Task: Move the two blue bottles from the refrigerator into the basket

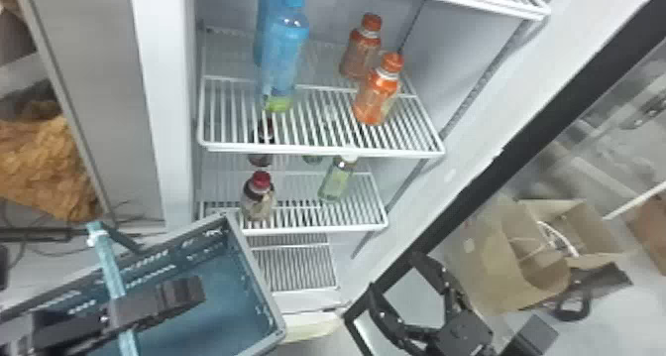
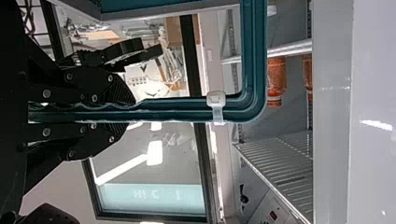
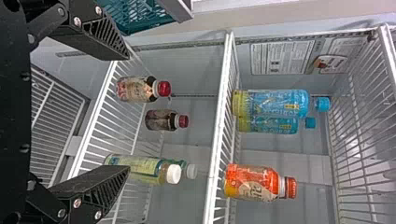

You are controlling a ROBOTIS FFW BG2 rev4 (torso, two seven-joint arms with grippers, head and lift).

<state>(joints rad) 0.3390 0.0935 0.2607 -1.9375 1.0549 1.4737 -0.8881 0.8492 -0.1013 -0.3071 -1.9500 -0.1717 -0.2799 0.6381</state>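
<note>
Two blue bottles point(image 1: 285, 57) stand upright on the fridge shelf point(image 1: 322, 150), one behind the other (perhaps touching; the rear one is mostly hidden). Left gripper point(image 1: 191, 290) clamps the handle point(image 1: 106, 266) of the basket point(image 1: 255, 270); right gripper point(image 1: 395, 273) is spread open.

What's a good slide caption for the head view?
Two blue bottles upright on a fridge shelf, left gripper holding the basket handle, right gripper open.

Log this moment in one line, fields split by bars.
left gripper: shut on basket handle | right gripper: open, empty | two blue bottles: upright on fridge shelf | transfer: pending
</note>
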